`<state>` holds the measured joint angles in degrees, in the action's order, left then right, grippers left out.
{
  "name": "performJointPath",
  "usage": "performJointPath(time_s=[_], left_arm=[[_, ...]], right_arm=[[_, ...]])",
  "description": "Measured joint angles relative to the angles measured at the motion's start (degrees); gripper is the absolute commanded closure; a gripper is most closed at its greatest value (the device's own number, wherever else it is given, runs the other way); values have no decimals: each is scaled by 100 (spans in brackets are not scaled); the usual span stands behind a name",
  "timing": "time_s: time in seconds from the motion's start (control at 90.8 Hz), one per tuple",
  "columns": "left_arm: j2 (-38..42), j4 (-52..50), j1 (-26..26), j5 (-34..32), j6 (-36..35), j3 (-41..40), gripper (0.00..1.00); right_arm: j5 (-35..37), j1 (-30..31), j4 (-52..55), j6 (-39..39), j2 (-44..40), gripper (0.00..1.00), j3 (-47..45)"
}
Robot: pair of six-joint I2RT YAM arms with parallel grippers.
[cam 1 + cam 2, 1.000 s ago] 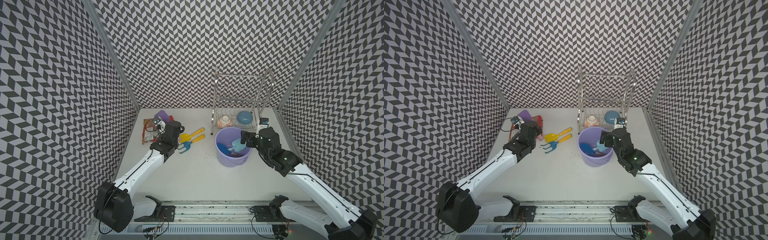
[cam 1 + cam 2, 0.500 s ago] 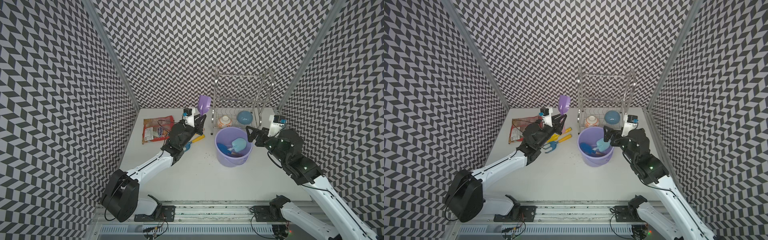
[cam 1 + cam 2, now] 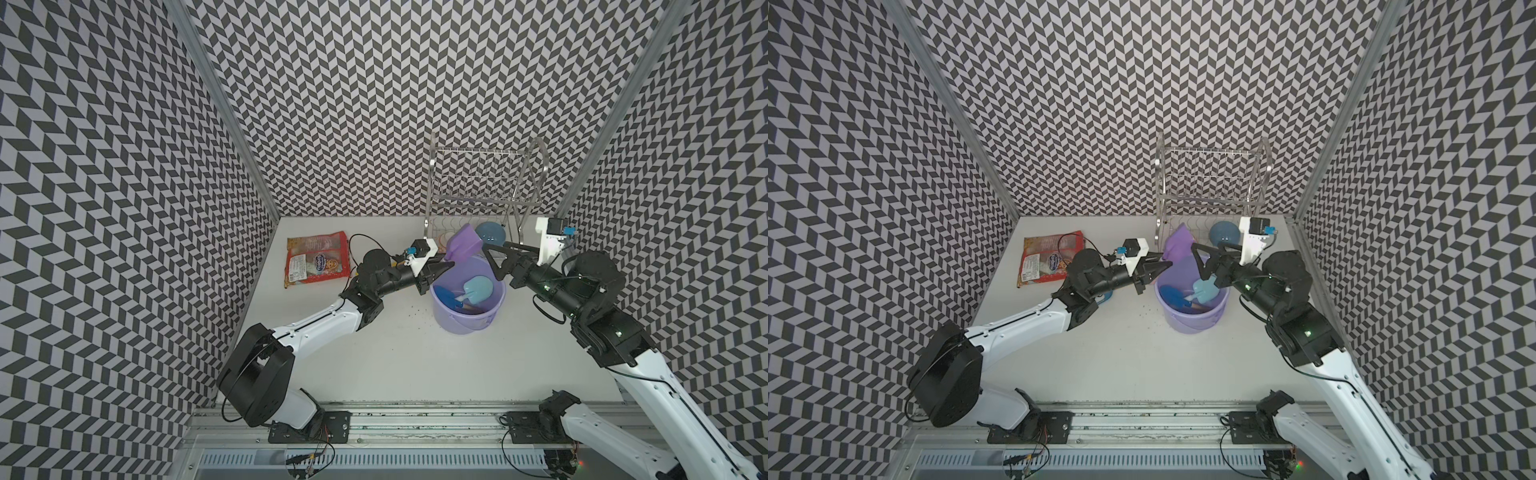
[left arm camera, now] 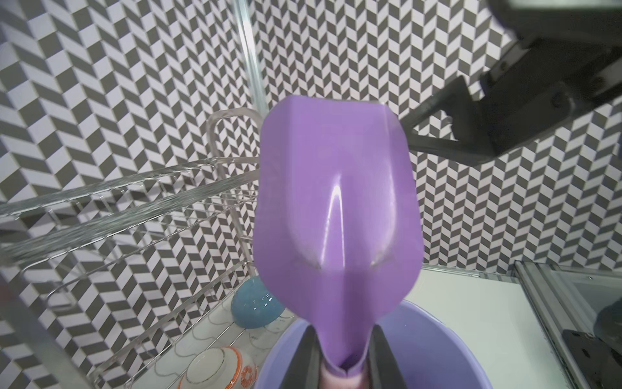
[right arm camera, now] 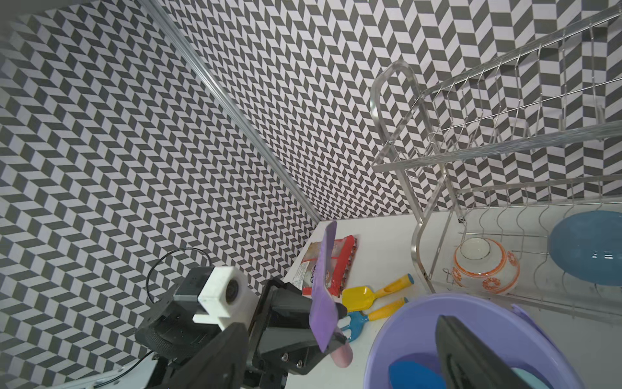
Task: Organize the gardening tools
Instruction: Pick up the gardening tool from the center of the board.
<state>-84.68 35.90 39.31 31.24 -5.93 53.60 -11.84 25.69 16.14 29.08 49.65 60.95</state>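
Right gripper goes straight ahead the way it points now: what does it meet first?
Most likely the purple scoop gripped by the left gripper: the open right gripper faces it in the right wrist view. Depth is unclear, so it might pass beside it.

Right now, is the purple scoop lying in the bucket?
No: the left gripper holds the purple scoop by its handle, blade up, at the bucket's edge.
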Motion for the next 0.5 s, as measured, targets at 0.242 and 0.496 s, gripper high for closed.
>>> performJointPath(time_s=[0.242,0.496], left_arm=[[-90,-173,168,146,-372,94,100],[-264,-413,243,120,-529,439,100]], right_arm=[[-459,-46,-50,227,192,46,0],[-708,-74,-118,330,216,58,2]])
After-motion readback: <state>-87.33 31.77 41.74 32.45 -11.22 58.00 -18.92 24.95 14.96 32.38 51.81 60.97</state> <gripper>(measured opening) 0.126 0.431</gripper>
